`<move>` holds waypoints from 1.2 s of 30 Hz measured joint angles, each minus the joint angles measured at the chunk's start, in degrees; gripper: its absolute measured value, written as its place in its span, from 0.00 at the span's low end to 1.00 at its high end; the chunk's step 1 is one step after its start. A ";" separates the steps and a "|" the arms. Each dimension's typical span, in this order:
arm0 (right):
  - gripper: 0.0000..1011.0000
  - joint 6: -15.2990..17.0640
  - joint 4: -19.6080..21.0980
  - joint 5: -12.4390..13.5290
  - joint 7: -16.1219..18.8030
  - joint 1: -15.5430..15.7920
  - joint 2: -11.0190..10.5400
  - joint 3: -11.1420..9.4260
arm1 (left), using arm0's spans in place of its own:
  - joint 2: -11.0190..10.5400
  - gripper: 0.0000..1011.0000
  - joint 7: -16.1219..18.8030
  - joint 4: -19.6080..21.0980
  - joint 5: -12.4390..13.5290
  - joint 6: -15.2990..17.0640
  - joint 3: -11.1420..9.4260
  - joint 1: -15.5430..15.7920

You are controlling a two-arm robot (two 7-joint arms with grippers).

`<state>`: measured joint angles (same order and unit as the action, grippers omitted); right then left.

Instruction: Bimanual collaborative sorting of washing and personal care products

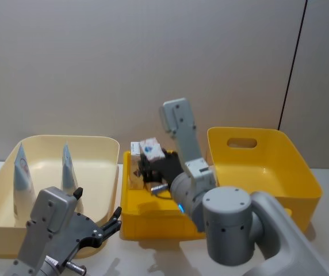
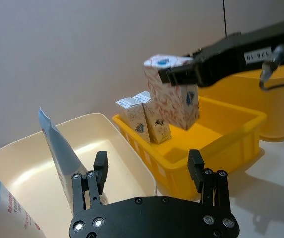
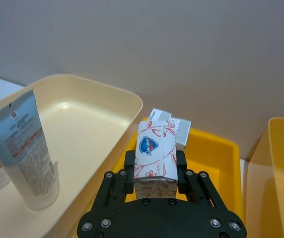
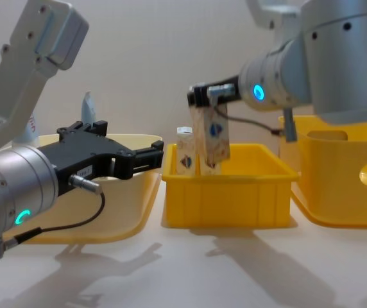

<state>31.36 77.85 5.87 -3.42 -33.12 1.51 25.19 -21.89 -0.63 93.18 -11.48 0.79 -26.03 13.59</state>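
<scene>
You had the right gripper (image 3: pixel 155 164) clenched on a carton (image 3: pixel 154 148), one finger (image 3: pixel 128 162) pressed to each narrow side just below its top, so the blue-red emblem faced the wrist camera. From the head you saw that carton (image 1: pixel 151 148) held over the tray (image 1: pixel 153 223), which sat between the cream bin (image 1: pixel 61 138) and the yellow bin (image 1: pixel 251 162). In the left wrist view the carton (image 2: pixel 174 96) hung slightly tilted from the black fingers, its base clear of the tray floor. From the chest its lower end (image 4: pixel 212 144) showed above the tray's front wall. Two more cartons (image 2: pixel 134 119) (image 2: pixel 154 116) stood upright, touching each other, in the tray's corner nearest the cream bin, just beside the held one but apart from it. Your left gripper (image 2: pixel 148 163) was spread wide and grasped nothing. It hovered at the near corner of the cream bin beside the tray (image 1: pixel 98 207), its fingers pointing toward the tray in the chest view (image 4: pixel 126 144) and touching neither bin nor product. Two tubes (image 1: pixel 20 168) (image 1: pixel 67 165) stood on their caps in the cream bin, flat pale blue ends up, near its left side, close together but not touching. One tube (image 2: pixel 57 148) rose just behind your left gripper's finger (image 2: pixel 100 161).
</scene>
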 joint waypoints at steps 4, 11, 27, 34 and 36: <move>0.45 -1.88 1.41 -0.42 0.46 -0.60 -0.61 -0.42 | 0.00 0.99 0.00 0.00 0.00 0.00 0.01 0.00; 0.45 -3.94 4.14 -1.45 0.57 -1.82 -2.12 -1.69 | 0.00 0.99 0.00 0.00 0.00 0.00 0.00 0.00; 0.45 -3.71 8.60 -4.68 -1.06 -2.41 -8.01 -6.63 | 0.00 0.99 0.00 0.00 0.00 0.00 0.00 0.00; 0.45 -2.21 8.15 -4.94 -1.19 -1.70 -9.55 -8.52 | 0.00 0.99 0.00 0.00 0.00 0.00 0.00 0.00; 0.45 -1.74 7.40 -4.86 -0.99 -1.55 -9.74 -9.04 | 0.00 0.99 0.00 0.00 0.00 0.00 0.00 0.00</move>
<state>29.63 85.25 1.01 -4.42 -34.66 -8.23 16.15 -21.89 -0.63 93.18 -11.48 0.79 -26.03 13.59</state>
